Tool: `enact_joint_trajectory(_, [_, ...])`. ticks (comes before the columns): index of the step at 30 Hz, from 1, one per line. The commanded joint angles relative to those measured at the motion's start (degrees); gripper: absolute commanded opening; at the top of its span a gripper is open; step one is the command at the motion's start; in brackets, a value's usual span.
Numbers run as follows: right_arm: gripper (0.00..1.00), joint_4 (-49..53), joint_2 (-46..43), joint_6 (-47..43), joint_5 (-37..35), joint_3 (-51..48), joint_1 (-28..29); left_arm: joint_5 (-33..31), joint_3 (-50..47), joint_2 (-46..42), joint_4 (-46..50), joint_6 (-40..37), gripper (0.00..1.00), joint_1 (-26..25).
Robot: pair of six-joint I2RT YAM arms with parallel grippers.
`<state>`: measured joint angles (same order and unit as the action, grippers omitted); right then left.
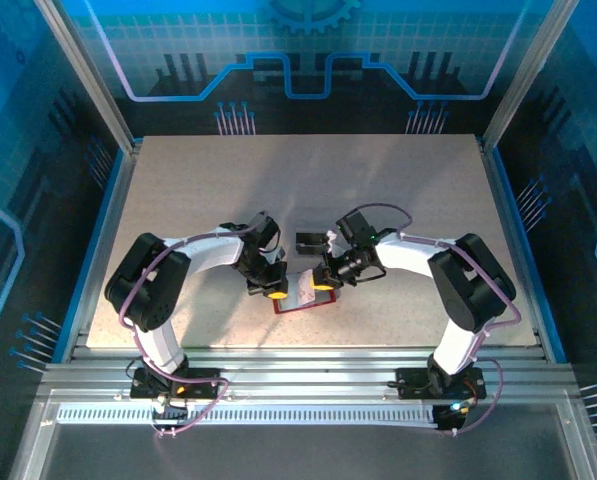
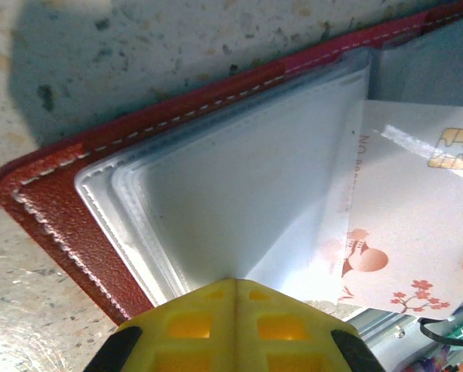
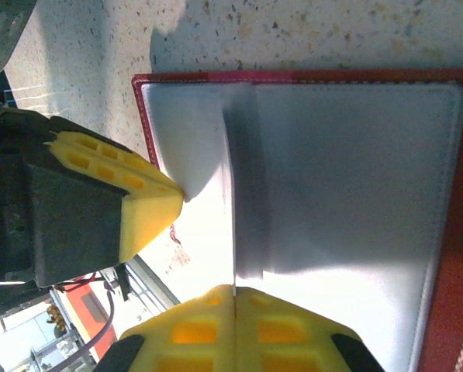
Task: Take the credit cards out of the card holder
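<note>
A beige speckled tabletop point(image 1: 408, 200) fills the workspace, and the 2 white-and-black robot arms reach in from its near edge so that their tips meet just in front of the bases. Between them lies the small red folding card holder point(image 1: 300, 300), spread open and flat on the table with its grey-silver lining facing up.

In the left wrist view the stitched red leather cover point(image 2: 60, 209) frames a stack of clear plastic sleeves point(image 2: 239, 194). The left gripper point(image 2: 235, 306) has its 2 yellow fingertips pressed together right at the near edge of those sleeves. Whether a leaf is pinched between them cannot be told.

A pale rectangular card with a gold chip and pinkish blossom prints point(image 2: 417, 225) is held in the right gripper's fingertips, just beside the sleeves and to the right of the left gripper.

In the right wrist view the right gripper point(image 3: 235, 306) is also closed, fingertip against fingertip. The pale card's thin edge runs straight up to the seam between them, with the left gripper point(image 3: 173, 201) touching the lining close by.

A small dark rectangular box point(image 1: 308, 241) rests on the table beyond the holder, apart from both grippers.
</note>
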<state>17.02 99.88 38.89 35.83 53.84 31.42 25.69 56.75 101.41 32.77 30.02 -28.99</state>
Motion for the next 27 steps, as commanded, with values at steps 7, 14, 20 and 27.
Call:
enact_joint_trajectory(7, [0.0, 9.7, -4.5, -5.8, -3.6, 4.5, -0.7, -4.9, 0.4, -0.2, 5.1, -2.1, 0.0, 0.5])
enact_joint_trajectory(14, [0.0, 18.8, -6.2, -13.5, -7.3, 9.7, -0.9, -5.0, 1.6, -0.6, 4.8, -2.7, 0.0, 0.6])
enact_joint_trajectory(20, [0.02, 28.2, -7.5, -26.1, -11.8, 16.0, -0.9, -5.9, 2.8, -1.2, 4.8, -3.1, 0.0, 1.1])
enact_joint_trajectory(27, [0.0, 37.4, -5.9, -43.4, -22.6, 24.0, -0.9, -4.0, 4.4, -2.9, 4.2, -2.4, 0.0, 1.7])
